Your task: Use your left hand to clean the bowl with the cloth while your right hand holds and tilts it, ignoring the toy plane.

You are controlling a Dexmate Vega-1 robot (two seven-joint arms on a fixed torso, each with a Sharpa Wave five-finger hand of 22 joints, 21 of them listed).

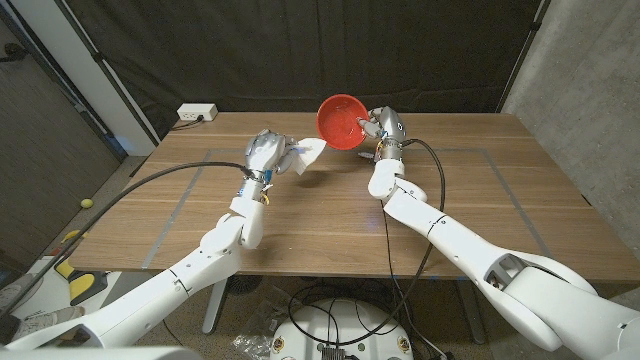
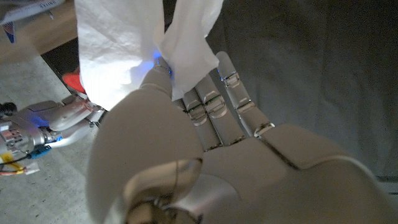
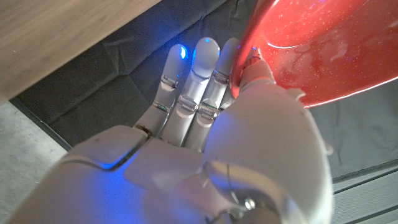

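A red bowl (image 1: 340, 120) is raised above the table's far middle and tilted, its opening facing the left hand. My right hand (image 1: 380, 130) grips its rim; in the right wrist view the thumb presses on the bowl (image 3: 323, 50) edge with the fingers (image 3: 193, 81) behind it. My left hand (image 1: 268, 152) holds a white cloth (image 1: 308, 155) just left of the bowl, with a small gap between them. In the left wrist view the cloth (image 2: 124, 50) hangs from the fingers (image 2: 214, 106) of the left hand, with the right hand (image 2: 43, 124) beyond.
A wooden table (image 1: 330, 210) with grey tape lines spans the view. A white power strip (image 1: 197, 113) lies at the far left corner. A black curtain hangs behind. Cables run along both arms.
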